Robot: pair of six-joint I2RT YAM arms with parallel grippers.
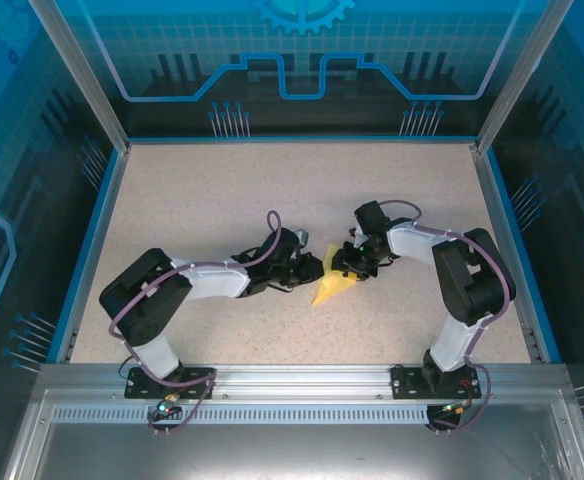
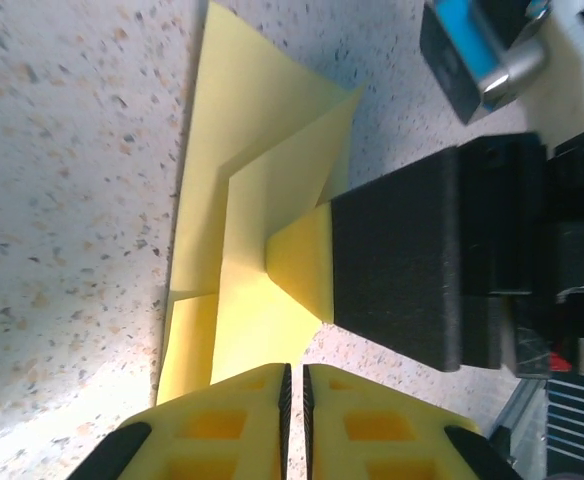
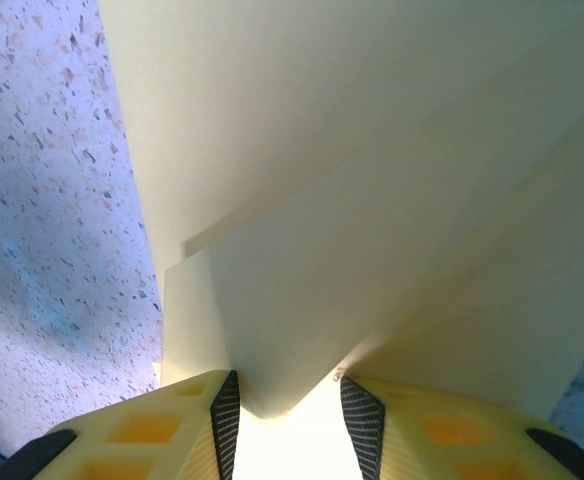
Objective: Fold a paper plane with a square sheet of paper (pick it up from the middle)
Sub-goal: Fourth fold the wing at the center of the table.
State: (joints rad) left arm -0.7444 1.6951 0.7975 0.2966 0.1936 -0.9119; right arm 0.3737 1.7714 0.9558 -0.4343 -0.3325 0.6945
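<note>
The pale yellow sheet of paper (image 1: 328,288) lies folded into a layered, pointed shape mid-table, between the two grippers. My left gripper (image 1: 307,270) sits just left of it. In the left wrist view its jaws (image 2: 294,368) stand a narrow slit apart, with bare table showing through and nothing between them; the folded paper (image 2: 262,200) lies right ahead. My right gripper (image 1: 355,265) is down on the paper's right side, one yellow finger (image 2: 302,262) resting on it. In the right wrist view its jaws (image 3: 287,385) stand apart with a raised fold of the paper (image 3: 372,150) bulging between the pads.
The speckled table (image 1: 272,190) has a blue raised rim (image 1: 90,240) and see-through walls on three sides. An aluminium rail (image 1: 292,375) carrying both arm bases runs along the near edge. Both arms reach inward and their wrists nearly meet at the centre.
</note>
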